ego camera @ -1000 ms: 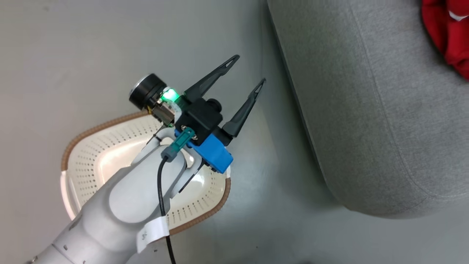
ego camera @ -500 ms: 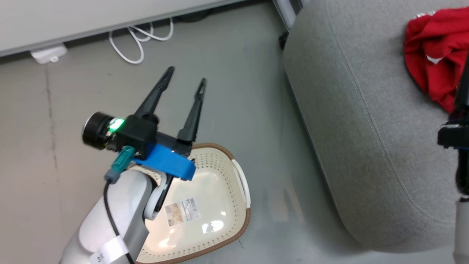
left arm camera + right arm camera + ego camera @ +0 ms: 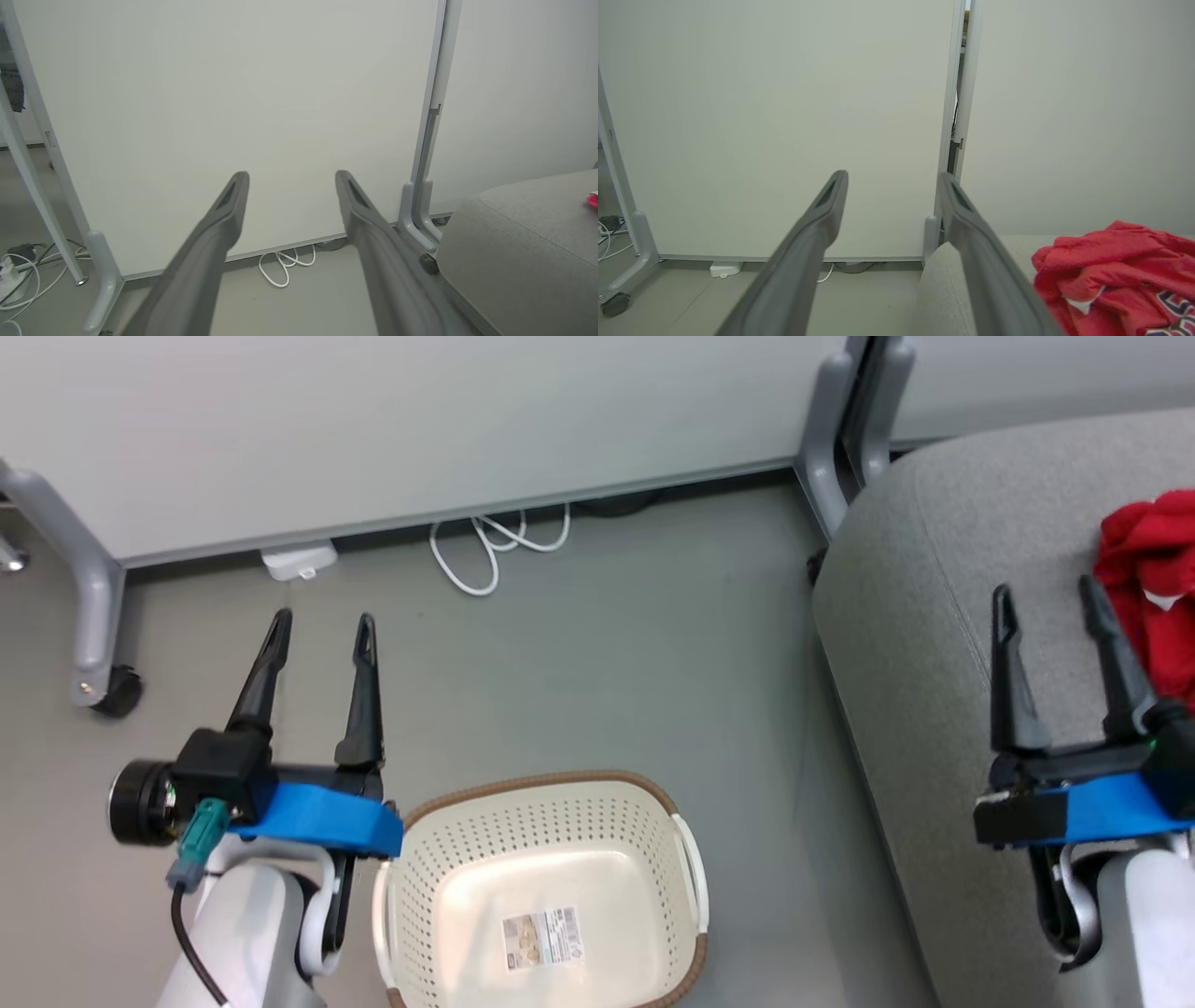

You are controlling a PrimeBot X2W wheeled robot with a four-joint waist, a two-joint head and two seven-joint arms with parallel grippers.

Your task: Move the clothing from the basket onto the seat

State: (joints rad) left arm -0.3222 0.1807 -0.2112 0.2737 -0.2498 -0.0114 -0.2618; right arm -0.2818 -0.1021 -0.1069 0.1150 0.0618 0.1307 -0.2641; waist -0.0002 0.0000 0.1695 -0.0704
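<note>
The red clothing (image 3: pixel 1150 581) lies heaped on the grey seat (image 3: pixel 915 644) at the right; it is also in the right wrist view (image 3: pixel 1115 275). On the floor at the bottom centre stands the cream basket (image 3: pixel 546 887), showing a bare bottom with a label. My left gripper (image 3: pixel 322 625) hovers open left of the basket, fingers pointing at the wall, nothing between them. My right gripper (image 3: pixel 1044 588) is open above the seat, just left of the clothing. In the left wrist view my left gripper (image 3: pixel 292 177) points at the wall, the seat (image 3: pixel 523 252) at the right.
White partition panels (image 3: pixel 420 420) on grey wheeled legs (image 3: pixel 93 635) close off the far side. A white cable (image 3: pixel 490 546) and a small white box (image 3: pixel 299 562) lie on the floor at the panel's foot. Another grey leg (image 3: pixel 826 448) stands by the seat's corner.
The head camera has tilted up, bringing the wall into view. My left gripper has swung off the basket to its left side. My right gripper has come fully into view over the seat.
</note>
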